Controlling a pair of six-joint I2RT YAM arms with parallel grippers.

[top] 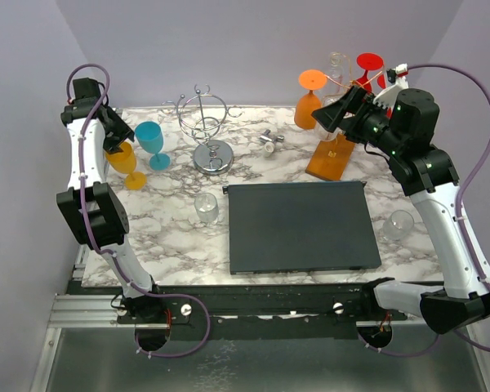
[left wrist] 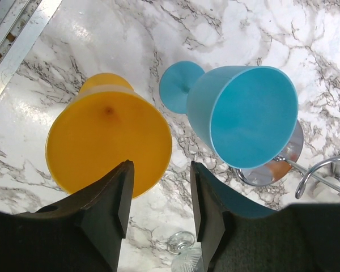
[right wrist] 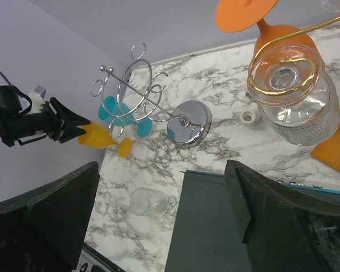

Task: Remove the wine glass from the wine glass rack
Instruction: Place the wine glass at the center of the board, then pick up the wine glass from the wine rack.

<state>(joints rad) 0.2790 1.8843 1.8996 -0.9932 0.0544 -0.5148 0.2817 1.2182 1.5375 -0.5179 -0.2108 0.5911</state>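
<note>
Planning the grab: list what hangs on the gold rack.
An orange glass, two clear glasses and two red glasses hang upside down on the rack. The right gripper hides its lower stem.

A robot lab's test cell.
A left arm (top: 91,214) and a right arm (top: 443,214) are bolted to an aluminium rail (top: 75,310) at the near edge of a marble-patterned bench (top: 173,241), purple cables (top: 88,68) looping off them; plain lavender walls (top: 253,49) box the bench in on three sides.

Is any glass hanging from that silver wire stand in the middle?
No, the silver wire stand has bare hooks; the blue glass stands upright beside it, not hung.
</note>
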